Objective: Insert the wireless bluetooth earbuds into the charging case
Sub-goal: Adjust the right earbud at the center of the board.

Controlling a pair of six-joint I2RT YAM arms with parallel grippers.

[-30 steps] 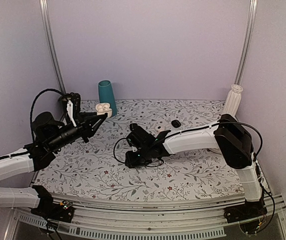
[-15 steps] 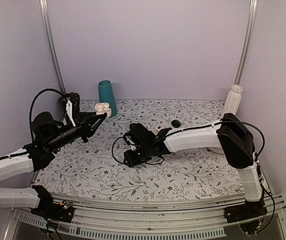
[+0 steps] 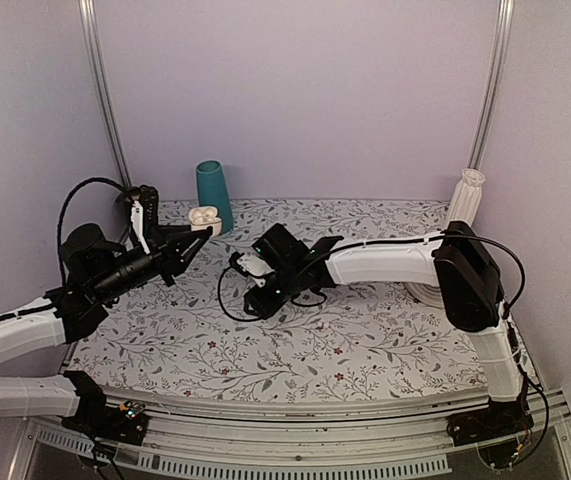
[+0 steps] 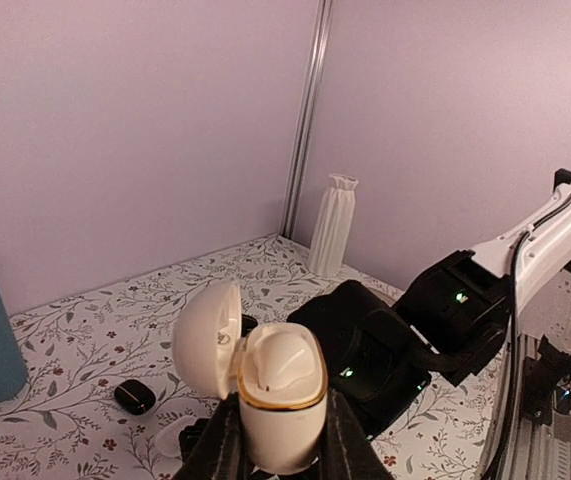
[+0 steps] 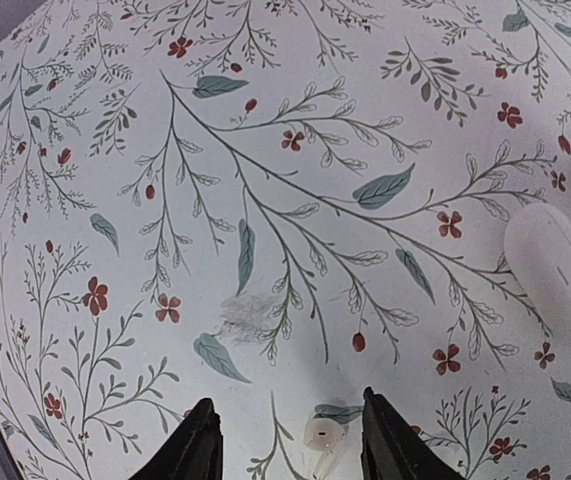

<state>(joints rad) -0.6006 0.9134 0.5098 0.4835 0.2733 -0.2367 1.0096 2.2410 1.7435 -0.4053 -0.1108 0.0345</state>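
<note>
My left gripper [image 3: 201,233] is shut on the charging case [image 3: 205,215] and holds it up at the back left. In the left wrist view the gripper [image 4: 283,425] holds the white, gold-rimmed case [image 4: 283,410] upright with its lid [image 4: 207,337] swung open. One white earbud [image 4: 280,355] sits in the case. My right gripper [image 3: 255,292] hangs low over the middle of the table, its jaws open. In the right wrist view the gripper [image 5: 287,402] straddles the other earbud [image 5: 323,434], which lies on the cloth nearer the right finger [image 5: 380,430].
A closed white pebble-shaped piece [image 5: 555,268] lies right of the right gripper. A teal cup [image 3: 213,192] stands at the back left and a white ribbed vase [image 3: 465,200] at the back right. A small black lump [image 4: 135,397] lies on the floral cloth [image 3: 365,330].
My right arm has risen a little and moved a little back over the table. My left arm and the case have stayed put.
</note>
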